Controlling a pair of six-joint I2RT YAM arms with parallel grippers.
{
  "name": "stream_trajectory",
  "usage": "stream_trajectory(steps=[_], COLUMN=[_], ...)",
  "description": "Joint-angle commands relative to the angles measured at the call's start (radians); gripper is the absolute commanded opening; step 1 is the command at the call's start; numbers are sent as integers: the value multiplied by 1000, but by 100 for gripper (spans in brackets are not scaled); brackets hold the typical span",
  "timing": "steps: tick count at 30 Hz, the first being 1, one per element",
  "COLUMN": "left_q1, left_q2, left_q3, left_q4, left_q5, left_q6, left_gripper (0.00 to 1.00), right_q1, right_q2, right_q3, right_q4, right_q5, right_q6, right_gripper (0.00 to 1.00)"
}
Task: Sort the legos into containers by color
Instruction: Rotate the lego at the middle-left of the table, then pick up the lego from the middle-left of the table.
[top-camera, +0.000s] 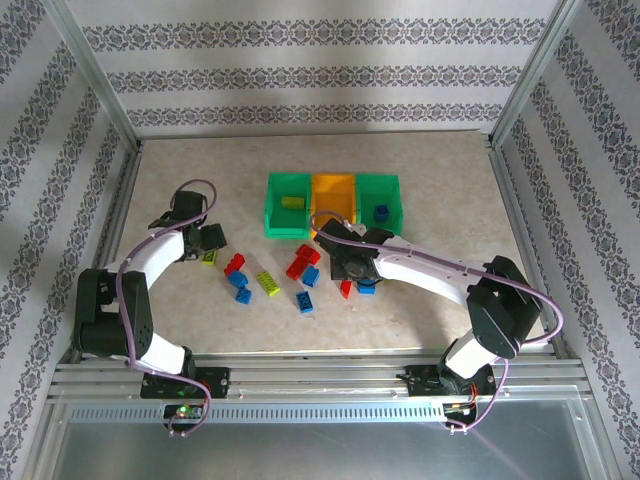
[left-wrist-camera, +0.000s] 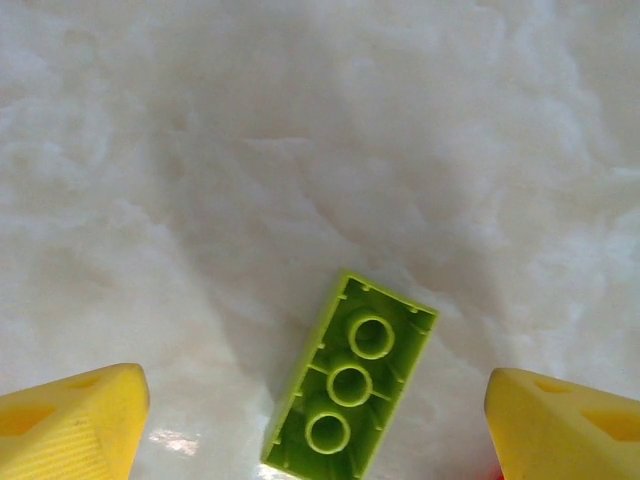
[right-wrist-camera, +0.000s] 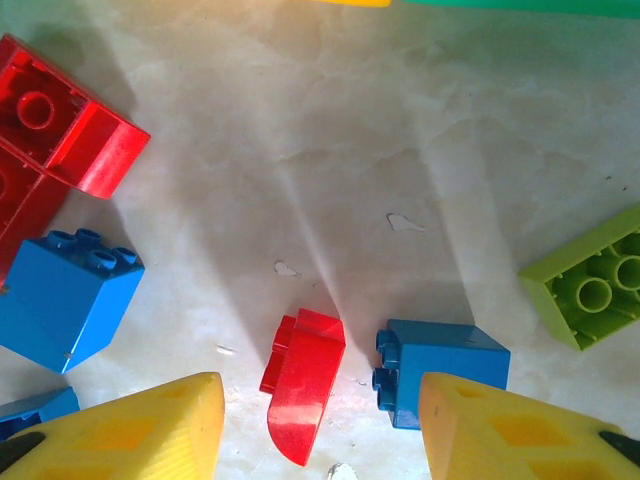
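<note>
My left gripper (left-wrist-camera: 318, 432) is open and low over the table, its yellow fingertips (left-wrist-camera: 75, 430) wide apart. A yellow-green lego (left-wrist-camera: 350, 385) lies upside down between them, untouched. From above, this gripper (top-camera: 207, 240) is left of the loose pile. My right gripper (right-wrist-camera: 320, 430) is open too, with a red curved lego (right-wrist-camera: 303, 395) lying between its fingers. A blue lego (right-wrist-camera: 443, 370) lies on its side below the right fingertip. The containers stand at the back: green (top-camera: 272, 212), orange (top-camera: 333, 185), green (top-camera: 362, 190).
Loose legos lie between the arms: red (top-camera: 235, 264), blue (top-camera: 243, 295), yellow-green (top-camera: 268, 283), red (top-camera: 303, 262), blue (top-camera: 304, 301). A yellow-green brick (top-camera: 292, 202) is in the left bin and a blue one (top-camera: 381, 212) in the right bin.
</note>
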Motion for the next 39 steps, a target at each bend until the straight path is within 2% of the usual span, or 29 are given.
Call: stream_trajectory(steps=[1,6,10,17,24,27,34,39], left_q1=[3,2,2,3,3,3,0,-51], left_q2=[10,74,124,172,149,121,8,-67], left_q3=[-20,-13,-2,28,12,2,-8,4], left_q4=[29,42,43,7,10,15,57,117], left_q5=[56,91,79,46,29,30,102,185], left_q6=[-11,-4,-1,-14,-24,-26,-47,-99], left_gripper=[88,82,75,51,27,20,11,10], right_q1=[13,19,24,32,50,57,63,66], right_q2=[20,23,19,13,40,64,90,92], right_q3=[6,6,-4,-27,-37,-30,-19,-34], right_q4=[-20,-20,-22,-21,12,17,19,37], right_q5=[3,5,3,-4,-32,-40,-49,-53], right_q6=[24,33,44,68,88,89,103,122], right_gripper=[55,55,56,64,63,62,59,59])
